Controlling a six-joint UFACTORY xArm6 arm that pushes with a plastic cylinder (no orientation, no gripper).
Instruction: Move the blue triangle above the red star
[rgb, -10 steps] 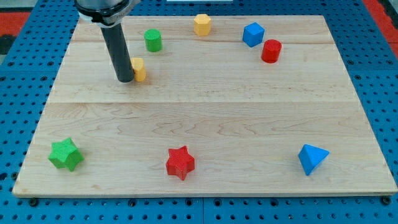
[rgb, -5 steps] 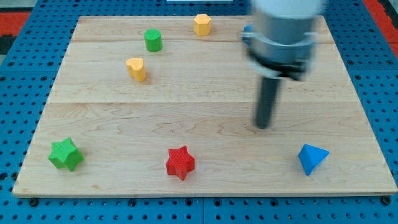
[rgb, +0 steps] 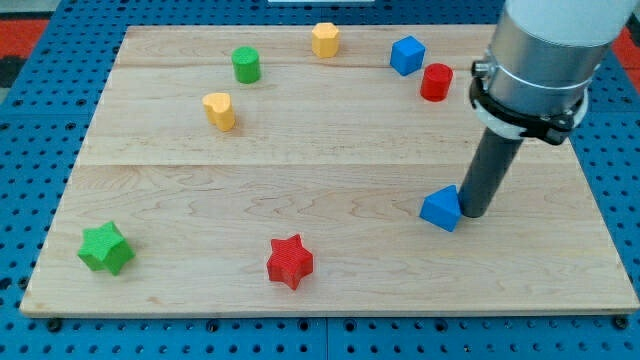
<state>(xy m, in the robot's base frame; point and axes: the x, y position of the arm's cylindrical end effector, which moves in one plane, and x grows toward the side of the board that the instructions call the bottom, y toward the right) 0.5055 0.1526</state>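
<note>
Contact at the rod's end: our tip (rgb: 474, 213) sits right against the right side of the blue triangle (rgb: 441, 209), touching it, and that is just where we want it for a shove toward the left. No jaws on this arm to spread or press together, so nothing gets pinched; the bare rod leans on the block's flank and that is all the hold we have. The triangle lies right of centre, mid-depth on the board, and the red star (rgb: 290, 261) waits well to its left and nearer to us. We judge the job as part done, with a leftward run to come so the triangle ends just beyond the star on the far side. Pushing off-centre could spin the triangle away, so the contact needs watching. Out along the far edge we have a blue cube (rgb: 407, 54) beside a red cylinder (rgb: 436, 81), a yellow hexagon (rgb: 325, 39), and a green cylinder (rgb: 246, 64), with a yellow heart (rgb: 219, 110) a little nearer. A green star (rgb: 105, 248) holds the near left corner. All of it rests on a pale wooden board (rgb: 300, 160), planks running left to right, laid over a blue pegboard (rgb: 20, 180) dotted with holes.
</note>
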